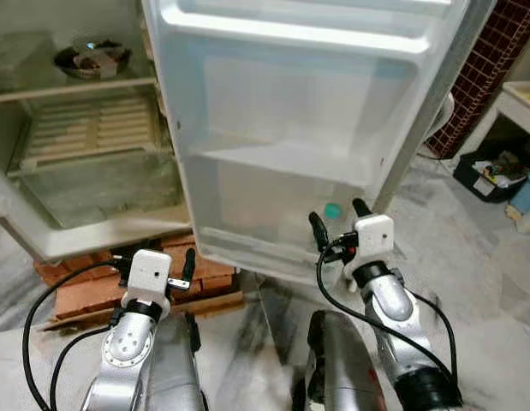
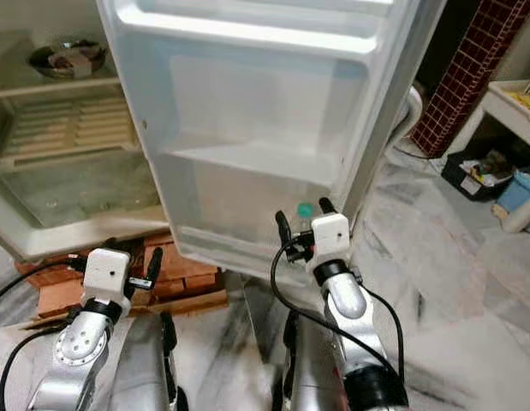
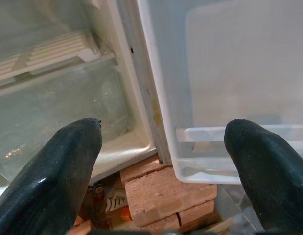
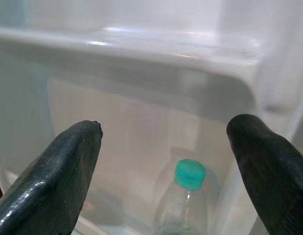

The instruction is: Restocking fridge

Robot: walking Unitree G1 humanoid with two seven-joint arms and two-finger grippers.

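I see a bottle (image 4: 186, 205) standing upright, green cap up, in the lowest door shelf (image 1: 273, 257) at frame centre. It sits just ahead of my right tool (image 1: 340, 224), whose fingers are spread and empty. My left tool (image 1: 153, 261), lower left, is spread too and farther off.

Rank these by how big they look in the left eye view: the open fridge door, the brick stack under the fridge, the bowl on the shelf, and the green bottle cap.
1. fridge door
2. brick stack
3. bowl
4. green bottle cap
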